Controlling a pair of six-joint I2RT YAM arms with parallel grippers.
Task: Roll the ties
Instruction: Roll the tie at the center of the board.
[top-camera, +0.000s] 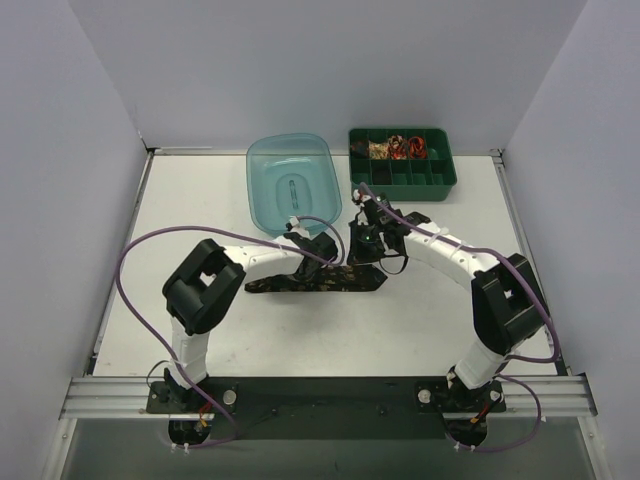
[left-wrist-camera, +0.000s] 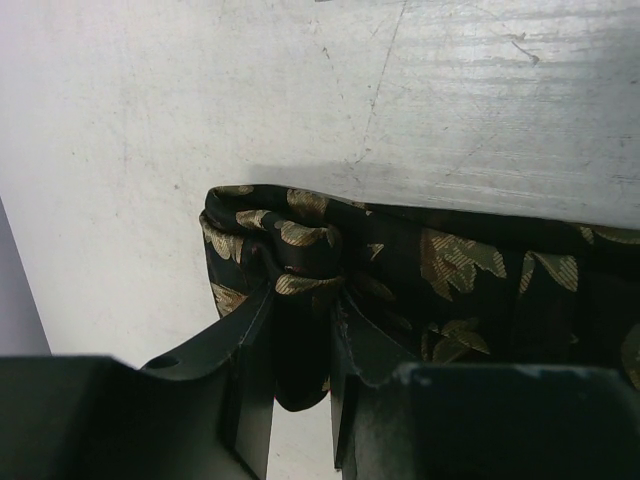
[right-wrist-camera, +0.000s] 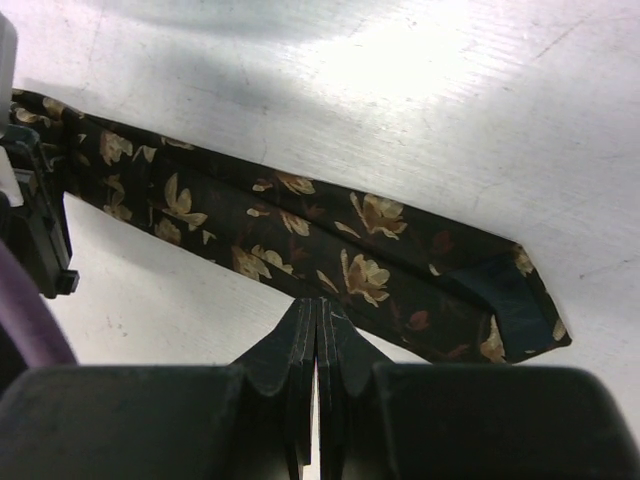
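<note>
A black tie (top-camera: 300, 283) with gold-tan flowers lies flat across the middle of the table. My left gripper (top-camera: 312, 258) is shut on a folded, bunched end of the tie (left-wrist-camera: 300, 262); the fabric hangs down between its fingers (left-wrist-camera: 250, 340). My right gripper (top-camera: 368, 246) is shut with nothing between its jaws. In the right wrist view its tips (right-wrist-camera: 318, 305) sit at the near edge of the tie (right-wrist-camera: 300, 235), whose pointed end (right-wrist-camera: 515, 310) lies to the right. Small red and beige rolled ties (top-camera: 398, 148) sit in a green tray.
The green compartment tray (top-camera: 425, 180) stands at the back right. A teal plastic tub (top-camera: 290, 178) stands at the back centre, just beyond both grippers. Purple cables (top-camera: 125, 265) loop off both arms. The left gripper body shows in the right wrist view (right-wrist-camera: 35, 225).
</note>
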